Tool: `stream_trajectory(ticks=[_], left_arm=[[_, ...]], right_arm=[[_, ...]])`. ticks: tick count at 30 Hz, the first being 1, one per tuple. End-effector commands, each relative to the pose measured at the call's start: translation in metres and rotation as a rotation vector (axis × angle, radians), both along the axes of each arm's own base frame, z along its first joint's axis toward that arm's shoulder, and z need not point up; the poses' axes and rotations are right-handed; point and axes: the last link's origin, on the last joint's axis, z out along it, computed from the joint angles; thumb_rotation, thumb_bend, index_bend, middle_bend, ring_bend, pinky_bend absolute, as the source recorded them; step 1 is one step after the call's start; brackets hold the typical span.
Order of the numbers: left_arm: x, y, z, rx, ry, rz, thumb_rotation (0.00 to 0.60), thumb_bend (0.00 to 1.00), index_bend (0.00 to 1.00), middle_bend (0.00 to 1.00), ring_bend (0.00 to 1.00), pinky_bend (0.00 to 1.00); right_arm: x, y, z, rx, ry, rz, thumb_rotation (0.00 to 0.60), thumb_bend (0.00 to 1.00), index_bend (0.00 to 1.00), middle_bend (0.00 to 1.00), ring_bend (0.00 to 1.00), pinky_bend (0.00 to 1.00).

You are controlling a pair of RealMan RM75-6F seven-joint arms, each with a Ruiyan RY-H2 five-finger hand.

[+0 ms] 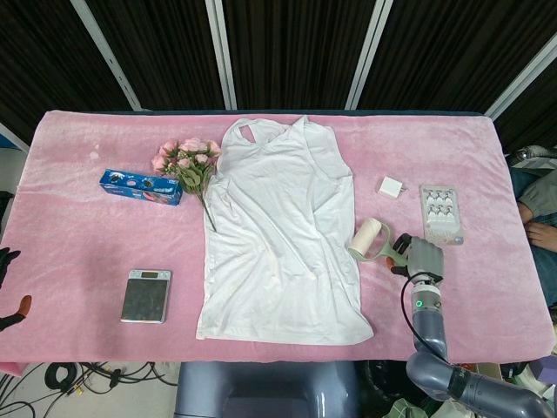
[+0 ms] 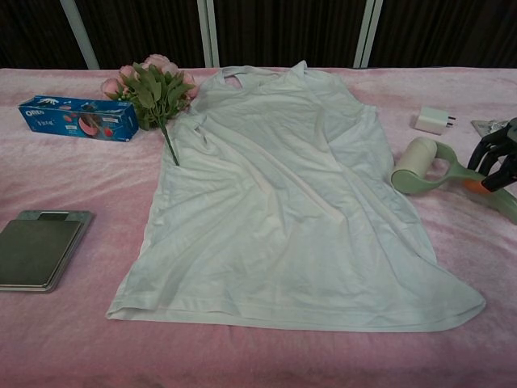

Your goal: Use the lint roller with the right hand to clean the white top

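The white top [image 1: 283, 235] [image 2: 283, 210] lies flat and wrinkled in the middle of the pink table. My right hand [image 1: 420, 259] [image 2: 495, 158] grips the green handle of the lint roller [image 1: 370, 239] [image 2: 424, 168]. The roller's white drum rests on the cloth just off the top's right edge, close to touching it. The fingers and orange-tipped thumb of my left hand [image 1: 7, 258] show at the far left edge of the head view; it is open.
Pink flowers [image 1: 188, 163] and a blue Oreo box [image 1: 139, 186] lie left of the top. A kitchen scale [image 1: 145, 295] sits front left. A white charger [image 1: 390, 186] and a blister pack [image 1: 439, 212] lie behind my right hand.
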Motion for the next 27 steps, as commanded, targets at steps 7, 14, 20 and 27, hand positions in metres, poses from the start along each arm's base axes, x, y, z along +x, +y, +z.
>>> stream_trajectory(ticks=[7, 14, 20, 27], left_arm=[[0.0, 0.0, 0.001, 0.0, 0.0, 0.004, 0.6, 0.39, 0.12, 0.06, 0.04, 0.04], [0.0, 0.0, 0.0, -0.003, 0.0, 0.007, 0.6, 0.39, 0.12, 0.06, 0.04, 0.04], [0.0, 0.001, 0.001, -0.001, -0.001, 0.007, 0.6, 0.39, 0.12, 0.06, 0.04, 0.04], [-0.001, 0.001, 0.001, -0.001, -0.004, 0.008, 0.6, 0.39, 0.12, 0.06, 0.04, 0.04]], right_arm=[[0.002, -0.001, 0.01, -0.022, -0.045, 0.042, 0.6, 0.58, 0.7, 0.58, 0.58, 0.4], [0.009, -0.003, 0.026, -0.028, -0.036, 0.099, 0.6, 0.58, 0.7, 0.58, 0.58, 0.4], [0.03, -0.009, 0.032, 0.032, 0.008, 0.199, 0.6, 0.58, 0.7, 0.58, 0.58, 0.4], [0.066, -0.017, 0.027, 0.12, 0.1, 0.321, 0.6, 0.58, 0.7, 0.58, 0.58, 0.4]])
